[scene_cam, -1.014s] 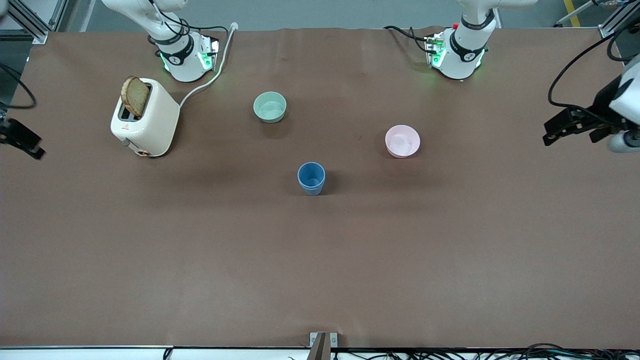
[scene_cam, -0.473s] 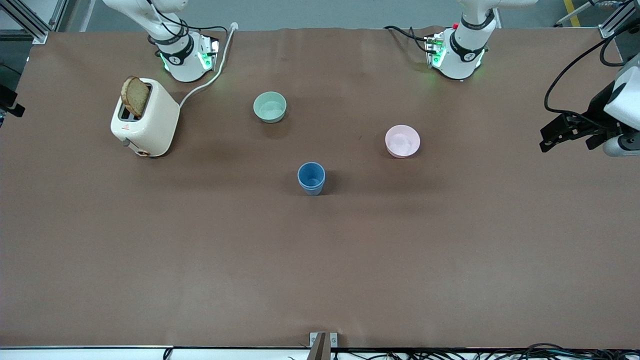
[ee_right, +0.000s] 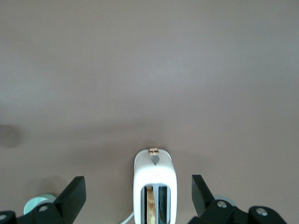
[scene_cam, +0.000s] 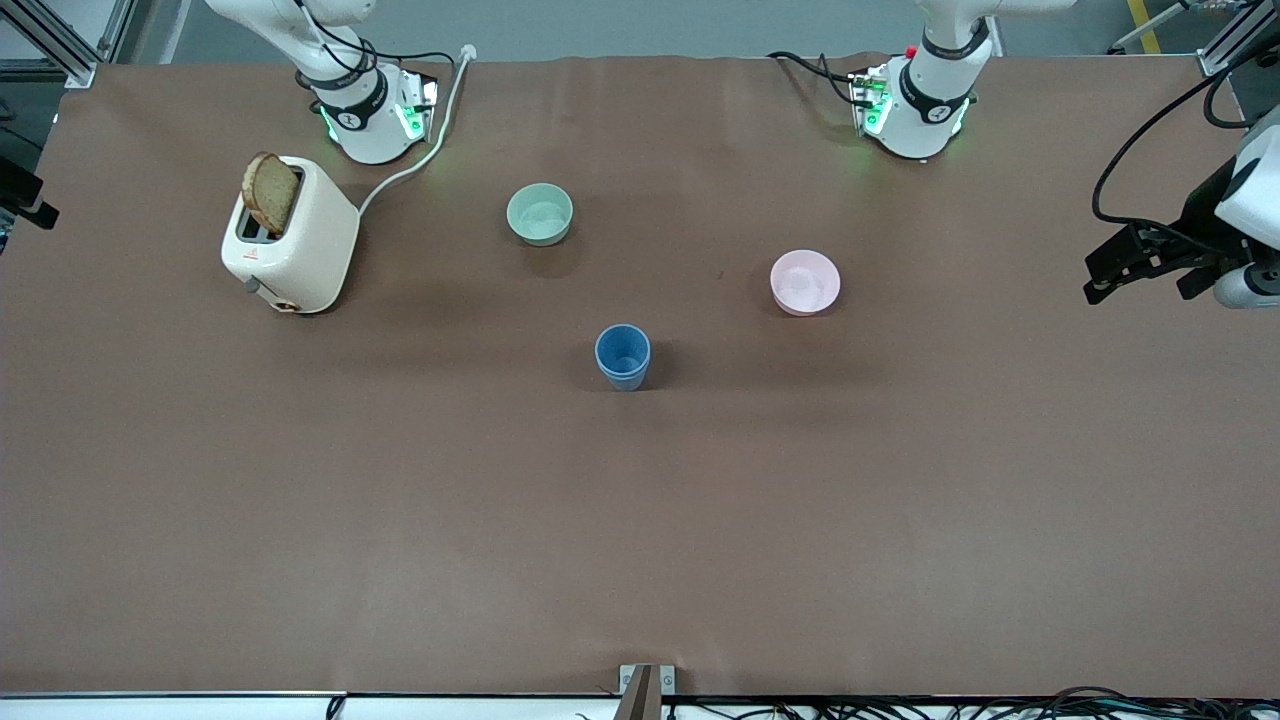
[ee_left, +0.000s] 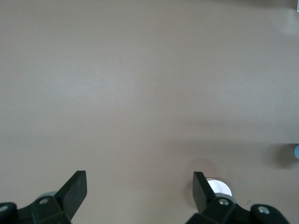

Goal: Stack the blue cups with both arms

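The two blue cups point(scene_cam: 623, 356) stand upright near the middle of the table, one nested in the other as a single stack. No gripper touches them. A sliver of blue also shows at the edge of the left wrist view point(ee_left: 296, 150). My left gripper point(scene_cam: 1098, 279) hangs open and empty over the left arm's end of the table; its wrist view point(ee_left: 138, 191) shows bare table between the jaws. My right gripper point(scene_cam: 24, 196) is at the edge of the front view over the right arm's end, open and empty in its wrist view point(ee_right: 138, 191).
A mint-green bowl point(scene_cam: 540, 213) and a pale pink bowl point(scene_cam: 805, 282) sit farther from the front camera than the stack. A white toaster point(scene_cam: 290, 236) with a slice of bread stands toward the right arm's end. The toaster point(ee_right: 155, 184) shows between the right gripper's jaws.
The right gripper has pulled outward, almost leaving the front view. The left gripper has shifted only slightly. The stacked cups have not moved.
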Controlling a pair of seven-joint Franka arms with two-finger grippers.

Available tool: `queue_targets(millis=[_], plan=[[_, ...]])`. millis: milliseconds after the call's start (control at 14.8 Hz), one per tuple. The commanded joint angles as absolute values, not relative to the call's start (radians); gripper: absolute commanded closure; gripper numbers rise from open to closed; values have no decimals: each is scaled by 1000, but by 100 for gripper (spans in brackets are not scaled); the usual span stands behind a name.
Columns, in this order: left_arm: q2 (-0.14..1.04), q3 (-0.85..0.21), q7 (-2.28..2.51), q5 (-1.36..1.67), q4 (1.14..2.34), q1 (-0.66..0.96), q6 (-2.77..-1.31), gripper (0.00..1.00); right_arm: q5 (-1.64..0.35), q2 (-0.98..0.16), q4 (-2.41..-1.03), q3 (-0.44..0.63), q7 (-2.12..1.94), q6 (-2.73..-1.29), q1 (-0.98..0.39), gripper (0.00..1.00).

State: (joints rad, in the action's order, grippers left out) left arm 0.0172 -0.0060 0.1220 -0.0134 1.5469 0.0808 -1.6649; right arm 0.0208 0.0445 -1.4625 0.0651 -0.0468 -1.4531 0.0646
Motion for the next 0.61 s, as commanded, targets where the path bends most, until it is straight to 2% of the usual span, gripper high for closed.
queue_targets(millis=[0, 541], plan=[[17, 3, 106, -9, 1533, 80, -1669, 0, 5, 71, -1497, 54, -78, -1482, 75, 0], [17, -2, 106, -12, 1531, 84, -1669, 0, 6, 63, -1488, 54, -94, -1488, 77, 0]])
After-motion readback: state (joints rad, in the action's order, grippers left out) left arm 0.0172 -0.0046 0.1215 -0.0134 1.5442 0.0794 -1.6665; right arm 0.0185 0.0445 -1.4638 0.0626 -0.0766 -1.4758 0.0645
